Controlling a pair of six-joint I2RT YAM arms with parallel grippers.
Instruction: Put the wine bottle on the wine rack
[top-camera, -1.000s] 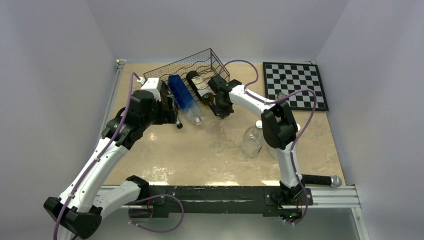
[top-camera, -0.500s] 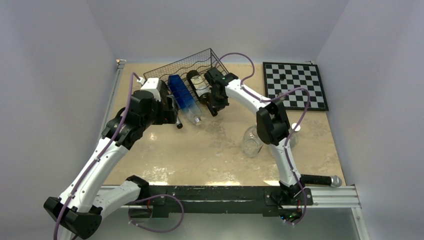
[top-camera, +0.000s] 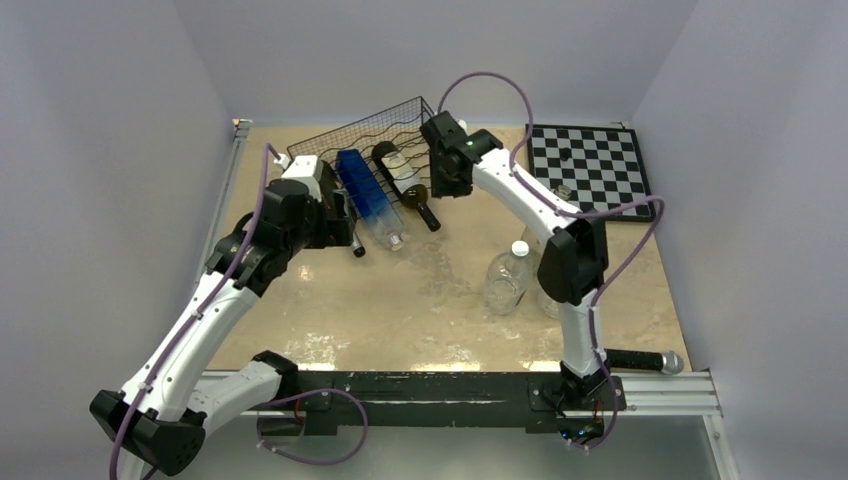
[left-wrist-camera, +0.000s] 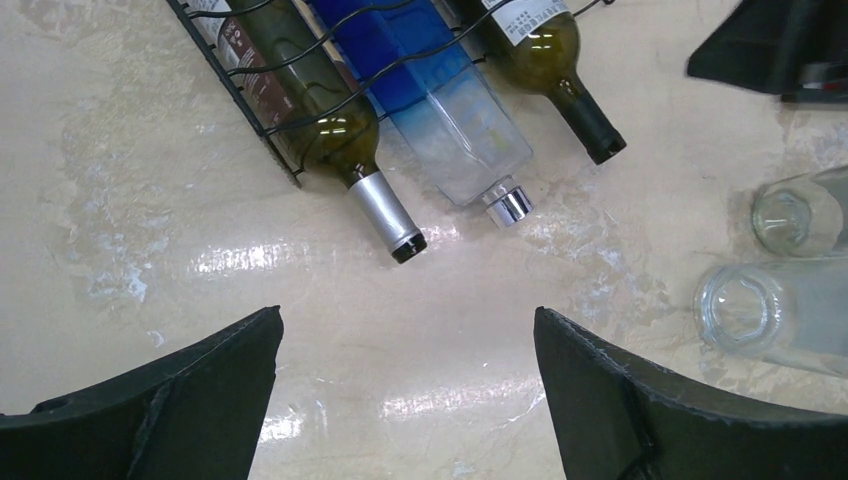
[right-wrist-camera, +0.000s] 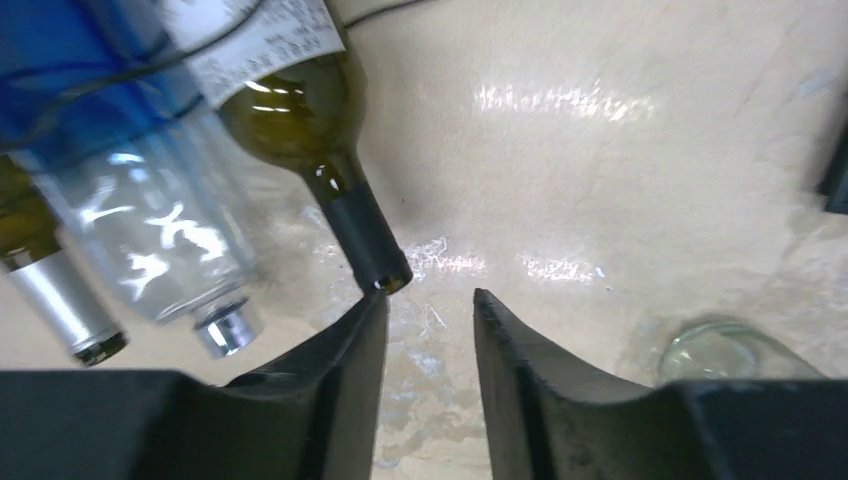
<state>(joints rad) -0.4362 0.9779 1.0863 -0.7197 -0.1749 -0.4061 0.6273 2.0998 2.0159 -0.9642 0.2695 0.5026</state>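
The left gripper (left-wrist-camera: 407, 320) hangs wide open. The right gripper (right-wrist-camera: 430, 300), jaws slightly parted and holding nothing, is rising well above the capped mouth of the wine bottle (right-wrist-camera: 300, 120), which lies in the wine rack (top-camera: 370, 135). Brushing that neck could drag it out.

The left arm (top-camera: 200, 330) and right arm (top-camera: 520, 195) are wearing white shells over black joints; 2 purple cables (top-camera: 487, 76) are trailing along them, and black wedge-shaped pincer fingers (left-wrist-camera: 180, 400) are tipping them.
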